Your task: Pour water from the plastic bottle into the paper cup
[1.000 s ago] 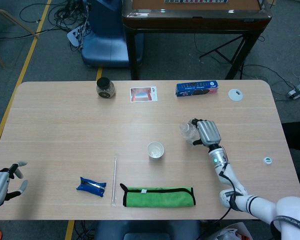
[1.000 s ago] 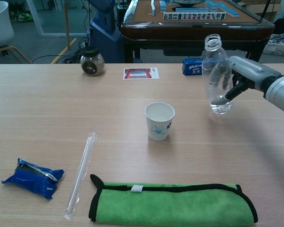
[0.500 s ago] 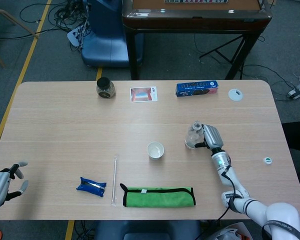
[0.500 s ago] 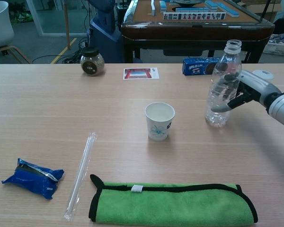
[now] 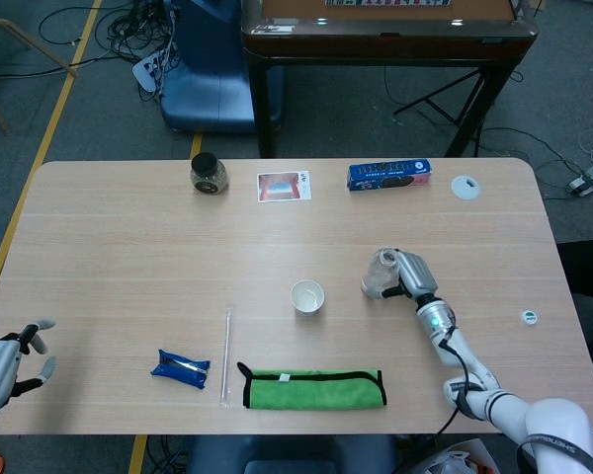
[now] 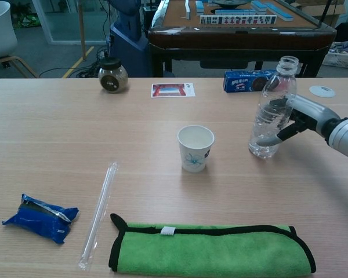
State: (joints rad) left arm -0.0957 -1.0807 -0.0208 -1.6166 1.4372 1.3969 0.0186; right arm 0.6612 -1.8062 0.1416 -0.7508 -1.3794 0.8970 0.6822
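Right hand (image 6: 301, 116) gripped bottle (image 6: 271, 110), uncapped, upright, base at table (image 6: 58, 133), toward right edge. Cup (image 6: 195, 148) stood upright mid-table, beside bottle, apart. Left hand (image 5: 2, 363) at near-left corner, fingers apart, held nothing.

Even, bright overhead lighting; soft faint shadows on the pale wooden bench (image 6: 75, 139). Both views sharp, no glare.

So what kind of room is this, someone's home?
More likely a lab or workshop, I'd guess. Loose cables trail over a grey floor marked with yellow tape, and behind the table stands what looks like a mahjong table, so perhaps a shared space.
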